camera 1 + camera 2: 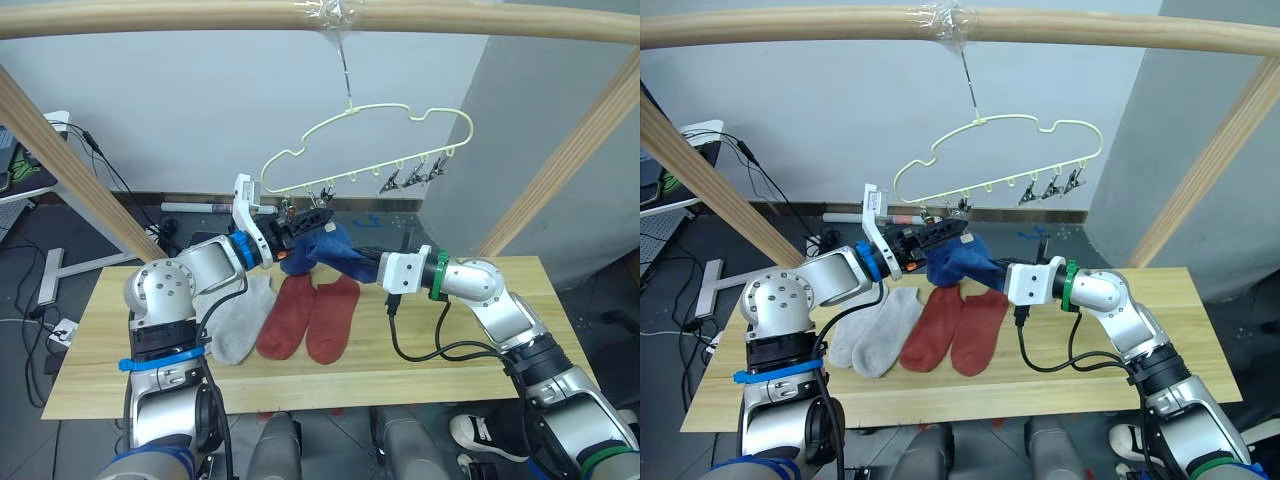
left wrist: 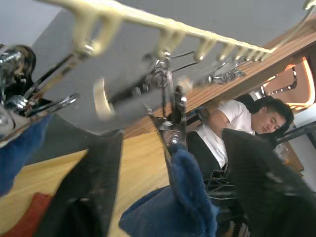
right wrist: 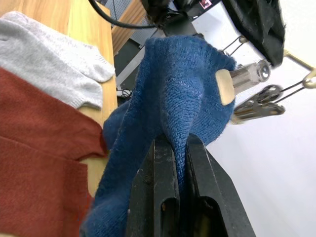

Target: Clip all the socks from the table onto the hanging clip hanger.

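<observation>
- Nearest us, on the table (image 1: 470, 385), we see four socks laid side by side around the middle of the top: two grey socks (image 1: 240, 318) toward the left edge and two red socks (image 1: 310, 317) just beside them, toes toward the near edge. None of these is clipped yet.
- Above the far edge, the right gripper (image 3: 178, 148) has its fingers pressed together on a fold of a blue sock (image 3: 173, 94), holding it lifted off the table and up toward the clips.
- The left gripper (image 1: 308, 217) reaches in from the left at the same height; in its wrist view its two fingers (image 2: 94, 192) stand spread apart around a clip (image 2: 170, 106) with blue knit just below it.
- Farther back, the hanger (image 1: 380, 140) hangs by its hook from the overhead wooden pole (image 1: 150, 15); one clip near its left end (image 3: 247, 74) appears already to bite the blue knit, and three clips at the right end (image 1: 415, 178) hang empty.
- We judge the step in hand to be fastening the blue sock, with four socks left on the table.
- The next move calls for letting go of the sock with the right gripper, then drawing both arms back.
</observation>
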Controlling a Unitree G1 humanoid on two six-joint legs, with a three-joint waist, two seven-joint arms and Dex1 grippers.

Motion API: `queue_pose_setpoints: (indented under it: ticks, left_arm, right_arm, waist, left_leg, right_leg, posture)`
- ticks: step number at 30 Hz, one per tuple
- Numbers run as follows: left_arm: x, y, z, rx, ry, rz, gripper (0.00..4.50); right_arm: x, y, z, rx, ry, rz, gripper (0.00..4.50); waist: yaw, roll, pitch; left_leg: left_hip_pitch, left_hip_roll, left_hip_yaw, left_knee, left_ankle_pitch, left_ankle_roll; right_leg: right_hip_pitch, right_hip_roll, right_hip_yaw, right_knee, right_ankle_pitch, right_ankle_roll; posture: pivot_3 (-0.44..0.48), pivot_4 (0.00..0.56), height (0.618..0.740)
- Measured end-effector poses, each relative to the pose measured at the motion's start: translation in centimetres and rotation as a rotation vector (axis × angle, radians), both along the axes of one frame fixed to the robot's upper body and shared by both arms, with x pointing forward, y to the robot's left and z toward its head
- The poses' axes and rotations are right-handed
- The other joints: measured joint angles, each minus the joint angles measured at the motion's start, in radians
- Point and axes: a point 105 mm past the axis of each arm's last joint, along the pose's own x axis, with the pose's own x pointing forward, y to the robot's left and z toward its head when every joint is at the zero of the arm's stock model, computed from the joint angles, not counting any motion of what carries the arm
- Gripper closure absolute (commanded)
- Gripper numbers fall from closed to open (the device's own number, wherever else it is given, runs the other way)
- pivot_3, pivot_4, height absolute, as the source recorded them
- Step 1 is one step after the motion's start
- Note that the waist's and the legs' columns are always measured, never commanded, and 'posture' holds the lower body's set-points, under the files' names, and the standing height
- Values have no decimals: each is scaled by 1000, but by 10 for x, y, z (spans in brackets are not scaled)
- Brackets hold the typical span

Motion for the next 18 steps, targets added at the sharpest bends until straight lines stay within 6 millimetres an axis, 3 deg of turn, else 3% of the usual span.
queue_pose_setpoints:
  ticks: [1, 4, 7, 12, 18]
  left_arm:
    - [-2, 7, 0, -1, 5, 11, 46]
    - [-18, 25, -1, 18, 14, 32, 46]
    - [-31, 28, 2, 33, 10, 6, 46]
    - [-44, 35, 9, 174, -52, 33, 0]
    - [-55, 16, 6, 327, -173, 9, 0]
  right_arm:
    - [1, 0, -2, 6, 10, -5, 4500]
    - [6, 2, -8, 27, 48, -20, 4500]
    - [10, 8, -13, 53, 87, -25, 4500]
    - [18, 20, -16, 167, 231, -47, 3040]
    - [23, 7, -42, 216, 439, -152, 945]
  waist:
    - [-2, 0, 0]
    - [-2, 0, 0]
    - [9, 0, 0]
    - [25, 0, 0]
    - [53, 0, 0]
  left_leg:
    - [0, 0, 0, 0, 0, 0]
    - [0, 0, 0, -1, 0, 0]
    - [-1, 0, 0, -1, 0, 0]
    - [0, 0, -1, -1, 0, 0]
    - [-1, 0, 0, -1, 0, -1]
  right_leg:
    - [0, 0, 0, 0, 0, 0]
    - [-1, 0, 0, 1, 0, -1]
    - [-1, 0, 0, 1, 0, -1]
    - [-1, 0, 0, 1, 0, -1]
    - [-1, 0, -1, 0, -1, -3]
  posture:
    - [25, 231, 740]
    - [44, 231, 740]
    - [54, 231, 740]
    - [89, 228, 740]
    - [95, 229, 740]
